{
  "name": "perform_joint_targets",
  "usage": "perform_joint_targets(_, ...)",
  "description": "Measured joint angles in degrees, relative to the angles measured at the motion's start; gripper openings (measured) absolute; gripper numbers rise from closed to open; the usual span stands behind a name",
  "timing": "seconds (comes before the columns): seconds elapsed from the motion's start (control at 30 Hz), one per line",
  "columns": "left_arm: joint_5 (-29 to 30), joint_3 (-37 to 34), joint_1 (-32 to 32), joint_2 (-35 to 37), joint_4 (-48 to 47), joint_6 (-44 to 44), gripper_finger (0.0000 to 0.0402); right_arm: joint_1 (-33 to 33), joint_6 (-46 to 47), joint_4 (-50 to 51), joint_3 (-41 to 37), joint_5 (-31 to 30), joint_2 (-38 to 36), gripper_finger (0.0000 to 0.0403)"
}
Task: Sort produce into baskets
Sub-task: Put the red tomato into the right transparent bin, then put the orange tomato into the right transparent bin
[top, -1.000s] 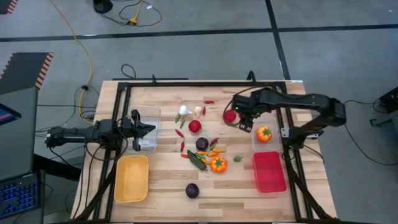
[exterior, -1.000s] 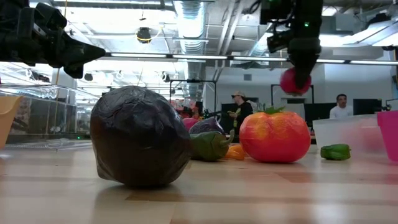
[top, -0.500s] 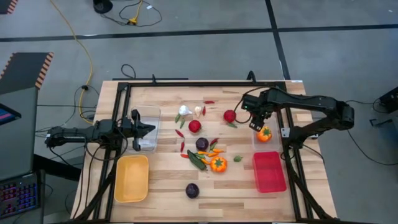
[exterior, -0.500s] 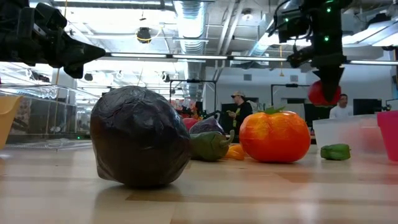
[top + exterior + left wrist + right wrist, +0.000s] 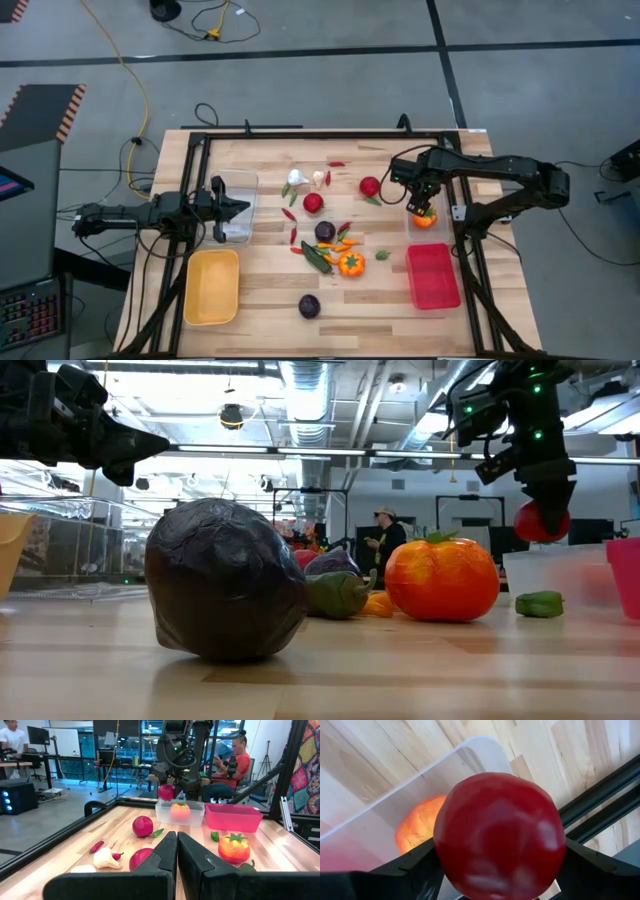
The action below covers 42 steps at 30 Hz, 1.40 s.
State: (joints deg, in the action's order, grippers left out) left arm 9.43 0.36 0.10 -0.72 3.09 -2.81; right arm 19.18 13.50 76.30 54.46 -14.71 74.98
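Qty by type:
- Bins: 4. Clear x2 [image 5: 236,204] [image 5: 424,222], yellow x1 [image 5: 211,287], red x1 [image 5: 432,276].
- Red tomatoes: 3 [image 5: 313,203] [image 5: 369,186] [image 5: 541,521].
- Orange peppers: 2 [image 5: 351,264] [image 5: 425,219].
- Purple rounds: 2 [image 5: 325,231] [image 5: 309,306].
- Garlic: 2 [image 5: 297,178] [image 5: 319,179].
- Chillies: several, exact count unclear.

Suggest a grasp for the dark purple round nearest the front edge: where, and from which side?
Take the dark purple round across its widest middle, coming straight down. It sits alone on bare table, so both fingers have room; its rounded, wrinkled body narrows toward the base, so a low pinch would probably slip.
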Motion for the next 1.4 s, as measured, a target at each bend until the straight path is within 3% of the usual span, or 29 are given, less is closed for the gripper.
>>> perform_joint_targets(0.53,0.0,0.0,0.0,0.0,0.0,0.0,0.0,0.0,0.0,0.4,0.3,1.0,0.0,0.0395)
perform_joint_targets(0.8,0.0,0.0,0.0,0.0,0.0,0.0,0.0,-1.2,0.8,1.5,9.1,4.2,0.0,0.0393)
perform_joint_targets(1.1,0.0,0.0,0.0,0.0,0.0,0.0,0.0,-7.4,12.1,-12.1,15.6,4.9,0.0,0.0393)
perform_joint_targets(1.4,0.0,0.0,0.0,0.0,0.0,0.0,0.0,-13.7,14.6,-24.9,15.6,13.6,0.4,0.0393)
